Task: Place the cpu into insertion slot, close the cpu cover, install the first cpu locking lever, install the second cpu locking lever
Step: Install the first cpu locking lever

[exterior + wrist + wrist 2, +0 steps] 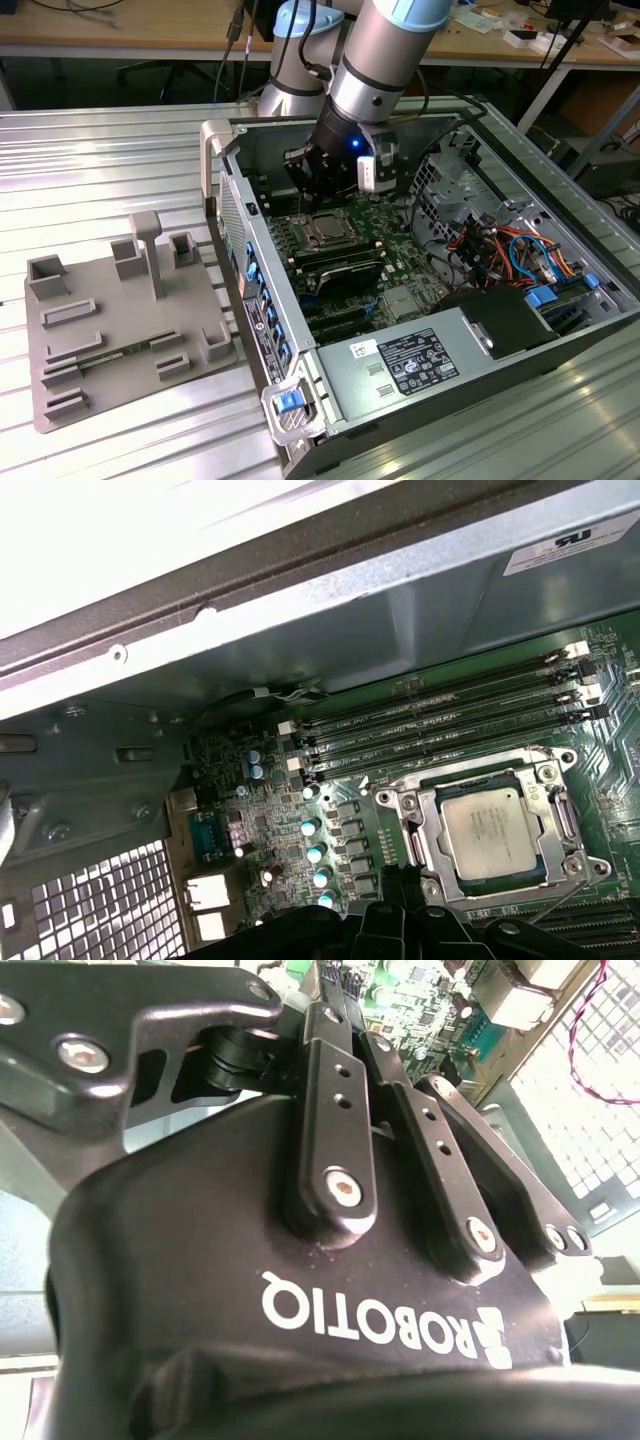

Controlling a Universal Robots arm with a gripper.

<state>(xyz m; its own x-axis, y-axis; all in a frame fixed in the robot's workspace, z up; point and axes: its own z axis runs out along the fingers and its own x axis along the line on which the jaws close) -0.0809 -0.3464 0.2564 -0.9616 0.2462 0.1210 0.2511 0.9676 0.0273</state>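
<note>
The cpu (492, 825) lies flat in the insertion slot (402, 802), silver face up. The cpu cover (432, 825) is down around it as a silver frame. A thin metal lever rod (562, 897) slants past one corner of the socket. In the exterior view the socket (325, 232) sits mid-board inside the open computer case. My gripper (312, 205) hangs just behind and above it, shut with nothing held. In the first wrist view its black fingertips (400, 880) stand close beside the socket's edge. The second wrist view shows the gripper body (300, 1290) and its linkage bars drawn together.
Long black memory slots (450, 715) run beside the socket, and the case wall (300, 610) rises behind them. A bundle of coloured cables (510, 250) and a power supply (420, 365) sit at the exterior view's right. A grey fixture plate (120, 320) lies left of the case.
</note>
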